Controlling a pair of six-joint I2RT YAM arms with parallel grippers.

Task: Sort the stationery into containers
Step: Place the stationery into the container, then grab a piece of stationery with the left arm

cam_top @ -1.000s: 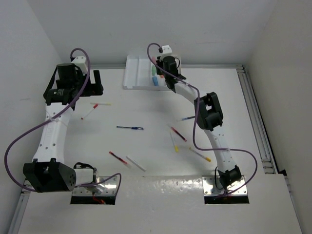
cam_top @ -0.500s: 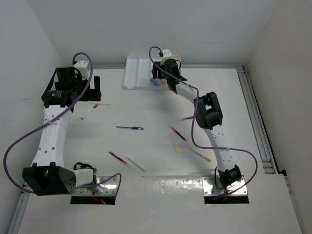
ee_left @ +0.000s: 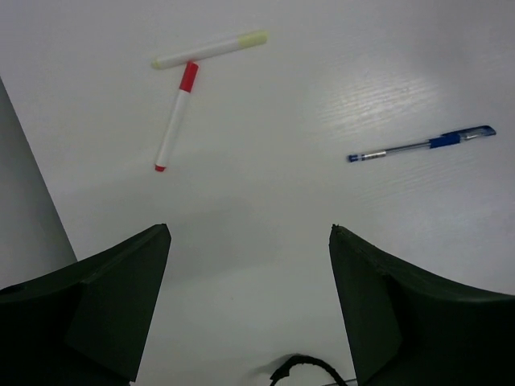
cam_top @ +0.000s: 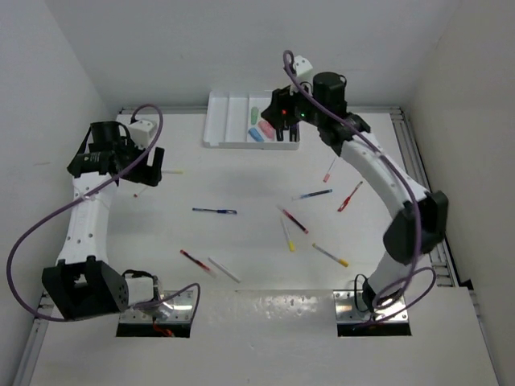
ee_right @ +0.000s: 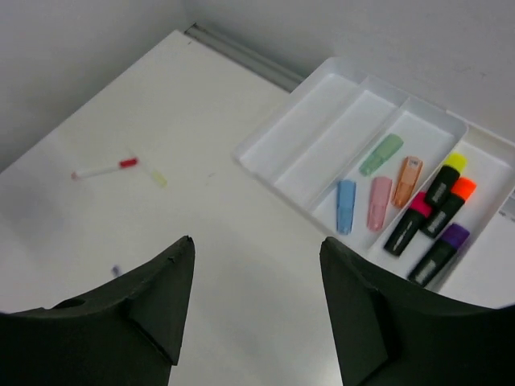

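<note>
The white tray [ee_right: 306,133] holds green [ee_right: 381,153], orange [ee_right: 407,180], blue [ee_right: 345,206] and pink [ee_right: 378,203] highlighters in one compartment. Several black-bodied highlighters [ee_right: 445,178] lie in the compartment beside it. My right gripper [ee_right: 257,241] hangs open and empty above the table just short of the tray [cam_top: 229,121]. My left gripper [ee_left: 249,227] is open and empty above bare table. Beyond it lie a white pen with a red cap [ee_left: 175,121] and a white pen with a yellow end [ee_left: 209,50], touching in a T. A blue pen [ee_left: 422,145] lies to the right.
Loose pens lie across the table: blue [cam_top: 215,211], red [cam_top: 294,220], yellow [cam_top: 286,236], a yellow-tipped one [cam_top: 331,255], red [cam_top: 193,259], white [cam_top: 224,269], blue [cam_top: 312,194] and red [cam_top: 349,196]. A rail [cam_top: 418,177] runs down the right edge.
My right gripper opened over the tray, leaving the pink highlighter there, and the arm lifted and swung right. My left arm drew back toward me, over the two pens at the left.
</note>
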